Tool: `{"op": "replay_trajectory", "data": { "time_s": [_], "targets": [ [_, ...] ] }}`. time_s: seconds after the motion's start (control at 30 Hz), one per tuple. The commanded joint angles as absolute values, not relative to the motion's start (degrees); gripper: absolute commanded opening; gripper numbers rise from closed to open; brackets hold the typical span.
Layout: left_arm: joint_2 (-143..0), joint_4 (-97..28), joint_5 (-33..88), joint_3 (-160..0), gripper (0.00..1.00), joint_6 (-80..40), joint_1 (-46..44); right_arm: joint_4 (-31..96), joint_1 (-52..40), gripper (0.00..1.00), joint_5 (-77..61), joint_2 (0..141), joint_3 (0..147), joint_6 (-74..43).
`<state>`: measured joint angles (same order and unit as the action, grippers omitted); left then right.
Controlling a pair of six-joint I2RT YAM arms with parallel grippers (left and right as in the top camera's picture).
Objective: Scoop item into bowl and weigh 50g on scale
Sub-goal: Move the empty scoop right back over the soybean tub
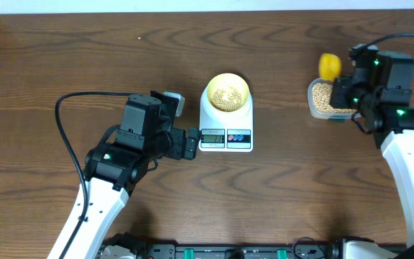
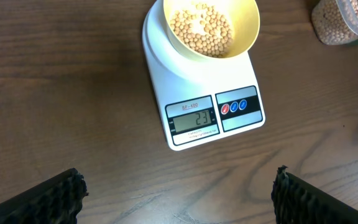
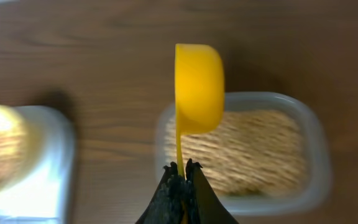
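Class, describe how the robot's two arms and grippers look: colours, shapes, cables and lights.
Both the left arm and right arm have white lower links and boxy black upper joints with small green lights. A black cable loops beside the left arm. The left gripper and right gripper are black, with a bumpy texture.
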<state>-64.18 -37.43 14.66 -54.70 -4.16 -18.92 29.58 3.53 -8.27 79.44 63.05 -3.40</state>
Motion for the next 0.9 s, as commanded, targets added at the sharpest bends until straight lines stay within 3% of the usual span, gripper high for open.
{"op": "replay_trajectory", "data": {
  "time_s": [0.0,0.5,0.87],
  "targets": [
    [-63.96,-37.41,14.28,-54.54,0.98,-3.22,-18.98,31.62,4.69,0.01,5.63,80.62,63.72,-1.74],
    [-63.96,-37.41,14.28,-54.54,0.98,-3.22,-18.98,32.82,4.67,0.01,8.36,90.0,63.72,-7.18],
    [-63.96,-37.41,14.28,-54.54,0.98,-3.22,-18.98,35.31,4.69,0.01,-4.08,90.02,63.72,-7.29]
  ]
}}
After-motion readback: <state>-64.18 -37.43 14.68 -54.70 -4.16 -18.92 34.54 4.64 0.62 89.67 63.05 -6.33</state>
